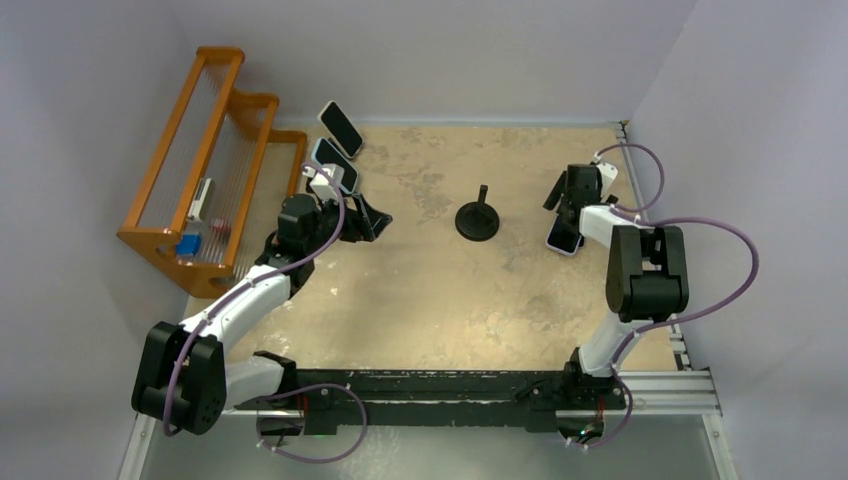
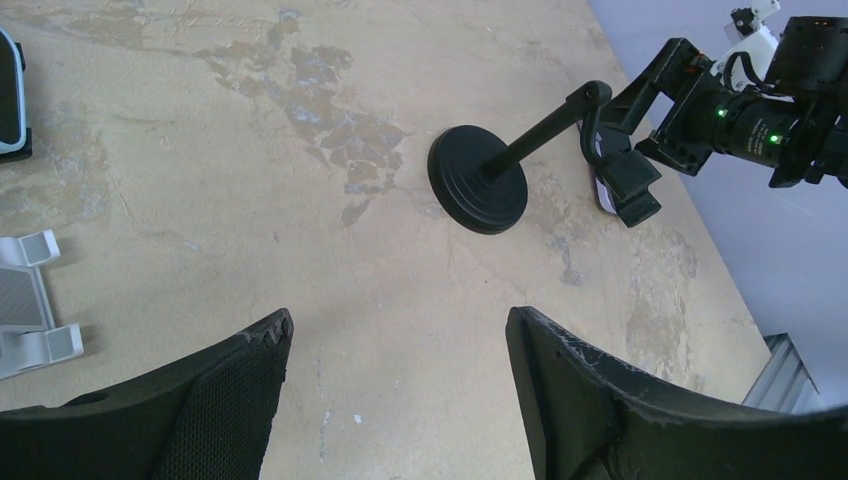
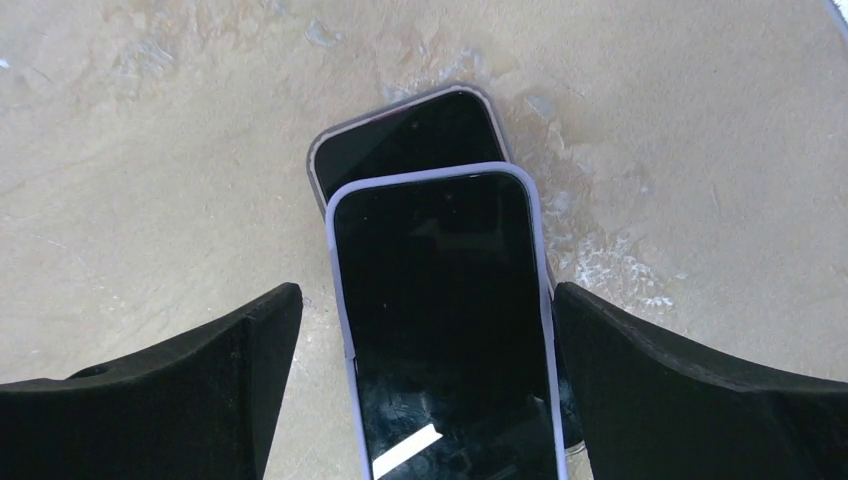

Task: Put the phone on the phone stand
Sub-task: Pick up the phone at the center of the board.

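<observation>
Both your hands are released: the right hand (image 3: 425, 300) straddles the lilac-cased black phone (image 3: 445, 330) atop a dark-cased phone (image 3: 405, 135), the left hand (image 2: 398, 320) faces the black round-based stand (image 2: 478, 180).

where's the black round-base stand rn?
Top view: the black stand sits near the centre of the table, between the left gripper and the stacked phones under the right gripper.
</observation>
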